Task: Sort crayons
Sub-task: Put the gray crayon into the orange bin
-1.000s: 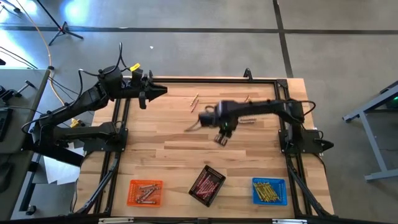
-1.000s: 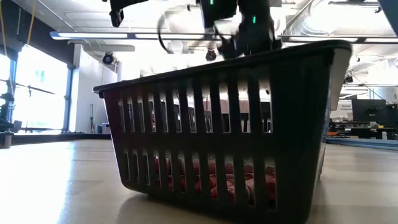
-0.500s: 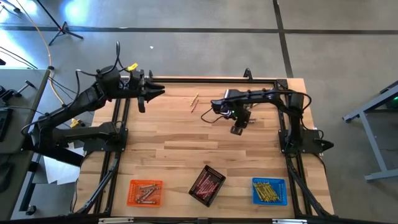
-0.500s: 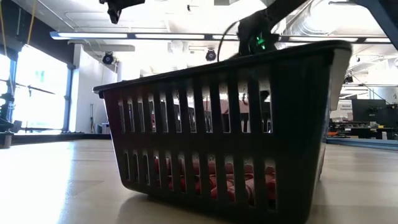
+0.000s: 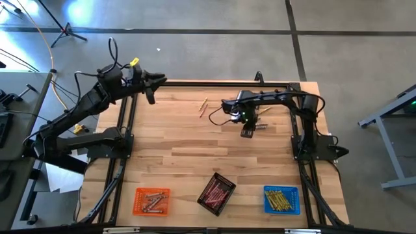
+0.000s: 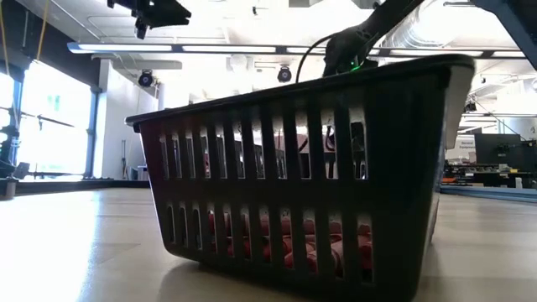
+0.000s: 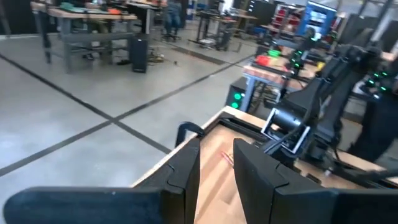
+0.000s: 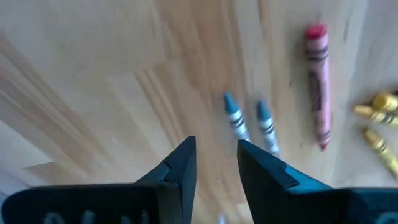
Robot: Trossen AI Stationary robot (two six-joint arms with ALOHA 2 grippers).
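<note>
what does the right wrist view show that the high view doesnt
Only the right wrist view shows the loose crayons up close: two blue crayons, a red crayon and yellow crayons on the wood, just beyond the open right gripper.

Only the high view shows the orange tray, black tray, blue tray and the left gripper at the table's far left corner.

Both show the wooden table and the right gripper.

Looks like a robotics lab or workshop: polished concrete floor (image 7: 74,118), workbenches (image 7: 93,28) with gear, exposed ceiling ducts (image 6: 419,29), strip lights (image 6: 243,49).
</note>
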